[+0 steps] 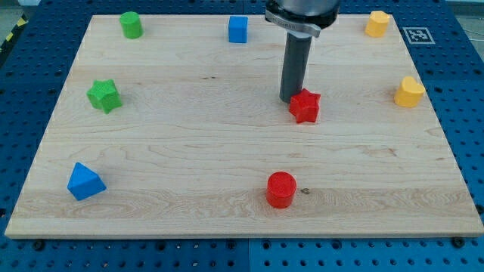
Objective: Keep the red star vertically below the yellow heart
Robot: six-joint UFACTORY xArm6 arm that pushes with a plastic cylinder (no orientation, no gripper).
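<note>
Down at the board sits our tip point(291, 99), no jaws to open or shut, just a bare rod pressed against the upper-left edge of the red star point(305, 106), touching it or as near as we can tell.

Now we sweep across from the view's left. First the blue triangular block point(84, 182) low down, the green star point(104, 96) above it, then the green cylinder point(131, 25) near the top edge. On we go: the blue cube point(238, 29) up top, the red cylinder point(280, 189) near the bottom edge, and our red star just right of centre. At the view's right we find two yellow blocks, one point(377, 23) by the top corner and one point(409, 92) lower down; we take the lower for the yellow heart, though the shapes are hard to read.

So where do we stand? The star lies well to the left of that heart and roughly level with it, not below. We judge the job barely begun: the star needs pushing right and down the wooden board point(227, 219).
</note>
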